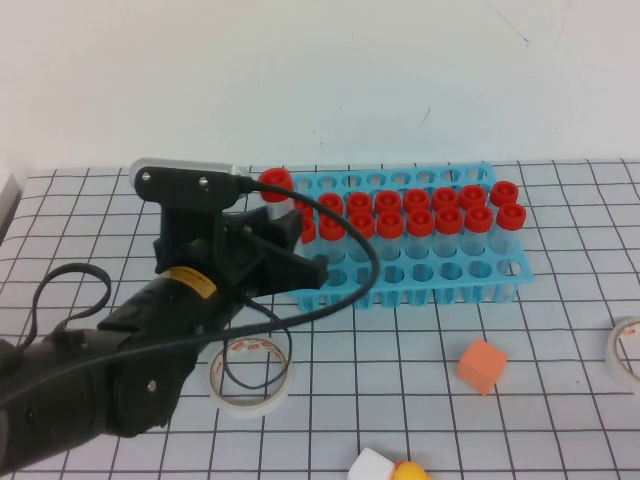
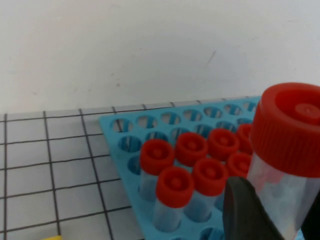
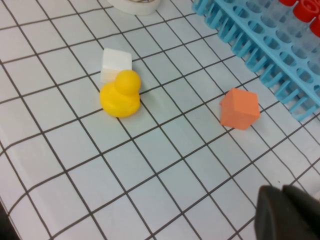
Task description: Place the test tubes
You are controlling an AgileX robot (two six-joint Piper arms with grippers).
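Note:
My left gripper [image 1: 283,228] is shut on a clear test tube with a red cap [image 1: 274,185], held upright above the left end of the blue rack [image 1: 430,272]. In the left wrist view the held tube [image 2: 285,155] stands between the dark fingers [image 2: 245,210], with the rack [image 2: 125,135] and its capped tubes [image 2: 175,185] behind. Several red-capped tubes [image 1: 420,212] fill the rack's middle rows. My right gripper [image 3: 282,207] is shut and empty, hovering over the bare grid mat; it is out of the high view.
A tape roll [image 1: 250,375] lies in front of the left arm, and another [image 1: 625,350] sits at the right edge. An orange cube [image 1: 481,365], a white cube [image 1: 370,465] and a yellow duck [image 3: 120,95] rest near the front.

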